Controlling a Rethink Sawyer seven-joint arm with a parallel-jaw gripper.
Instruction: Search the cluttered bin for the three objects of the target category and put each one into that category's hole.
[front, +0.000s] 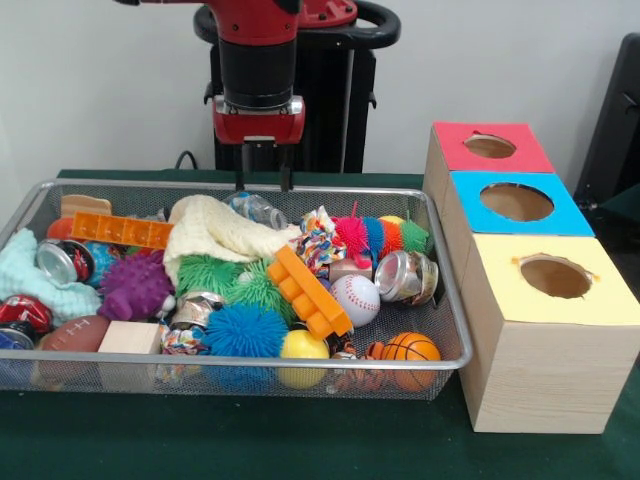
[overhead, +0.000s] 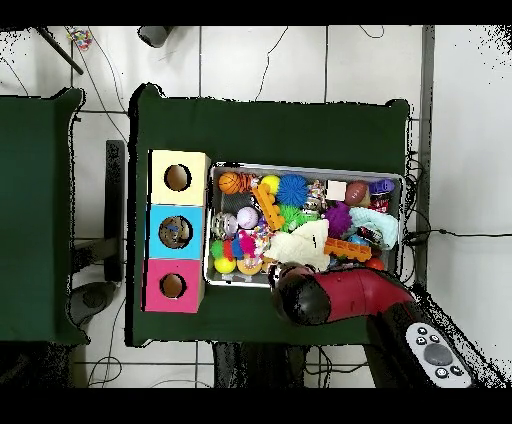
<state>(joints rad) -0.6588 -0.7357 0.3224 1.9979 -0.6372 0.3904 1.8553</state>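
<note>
Front, bin: wire bin (front: 450, 300) packed rim to rim, baseball (front: 356, 298) and basketball (front: 410, 348) near its right wall.
Front, room: no bare strip between bin and hole boxes (front: 520, 300).
Front, pincer: my pincer (front: 264, 178) hangs over the far rim, prongs parted, empty.
Overhead, arm: my arm (overhead: 345, 295) covers the bin's (overhead: 305, 168) lower edge; boxes (overhead: 177, 230) left.

Looks like a robotics lab. Red and black robot arm (front: 258, 60) on a black pedestal at a green cloth-covered table (front: 250, 440), against a plain white wall. Pale tiled floor (overhead: 260, 60) with loose black cables trailing across it. Staged test setup: wire mesh bin (front: 440, 300) of assorted toys beside three wooden boxes with coloured, holed tops (front: 540, 290).
</note>
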